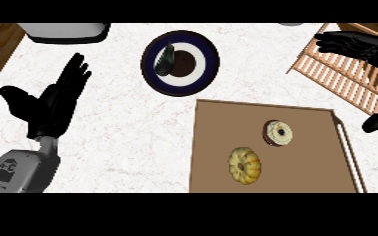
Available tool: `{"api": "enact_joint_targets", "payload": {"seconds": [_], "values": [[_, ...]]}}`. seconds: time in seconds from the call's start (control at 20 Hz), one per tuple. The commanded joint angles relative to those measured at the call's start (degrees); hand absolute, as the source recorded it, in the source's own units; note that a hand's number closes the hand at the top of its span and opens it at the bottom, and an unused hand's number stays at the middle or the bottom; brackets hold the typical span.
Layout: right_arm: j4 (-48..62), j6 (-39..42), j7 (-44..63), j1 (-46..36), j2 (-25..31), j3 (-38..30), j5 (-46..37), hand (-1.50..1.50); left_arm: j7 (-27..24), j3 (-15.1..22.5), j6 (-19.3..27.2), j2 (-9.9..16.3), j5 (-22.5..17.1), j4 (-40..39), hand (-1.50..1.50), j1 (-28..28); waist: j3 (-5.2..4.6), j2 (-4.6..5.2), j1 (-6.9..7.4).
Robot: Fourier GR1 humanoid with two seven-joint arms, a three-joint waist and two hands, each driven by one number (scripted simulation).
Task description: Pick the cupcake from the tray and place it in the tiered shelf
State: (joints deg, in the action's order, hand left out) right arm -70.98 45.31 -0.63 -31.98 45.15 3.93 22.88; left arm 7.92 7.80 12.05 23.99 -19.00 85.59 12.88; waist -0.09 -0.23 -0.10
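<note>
Cupcake (278, 132) on tray (303, 180), L hand (53, 100) open, R hand (353, 44) open over shelf (336, 77), part cut off

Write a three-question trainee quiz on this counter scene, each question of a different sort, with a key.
1. True or false: the white-frosted cupcake sits on the brown rectangular tray.
2. Multiple choice: the right hand is above A) the dark blue round plate, B) the wooden slatted tiered shelf, C) the tray.
3. Fill in: beside the cupcake on the tray lies a yellow ribbed ____.

Key: 1 true; 2 B; 3 squash.
</note>
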Motion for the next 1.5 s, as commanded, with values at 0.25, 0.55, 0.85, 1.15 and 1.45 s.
{"api": "enact_joint_targets", "payload": {"seconds": [0.25,0.55,0.85,1.15,1.45], "values": [[-20.52,-7.27,4.38,-2.45,5.55,11.08,-27.27,-1.50,0.52,-0.62,-0.86,-0.25,-0.59,0.52,0.00,-0.05,0.06,-0.12,-0.06],[-29.12,-13.00,13.72,6.39,-2.47,16.41,-34.35,-1.50,0.42,-2.42,-2.26,-0.66,0.35,-2.14,0.00,1.19,0.07,0.13,-0.38],[-28.71,-10.89,17.42,6.27,-3.89,21.93,-44.69,-1.50,2.50,-2.06,-2.21,-1.37,1.66,0.81,0.00,0.50,0.08,0.19,0.26],[-30.44,-6.46,20.25,6.24,-5.96,19.82,-49.61,-1.50,0.43,-5.38,-6.51,-1.91,1.61,-4.33,0.00,2.13,0.07,0.25,0.09],[-31.59,-6.18,15.28,12.30,-5.82,18.23,-56.66,-1.50,3.66,-5.73,-4.49,-3.63,4.80,1.13,0.00,1.95,0.10,0.20,0.06]]}}
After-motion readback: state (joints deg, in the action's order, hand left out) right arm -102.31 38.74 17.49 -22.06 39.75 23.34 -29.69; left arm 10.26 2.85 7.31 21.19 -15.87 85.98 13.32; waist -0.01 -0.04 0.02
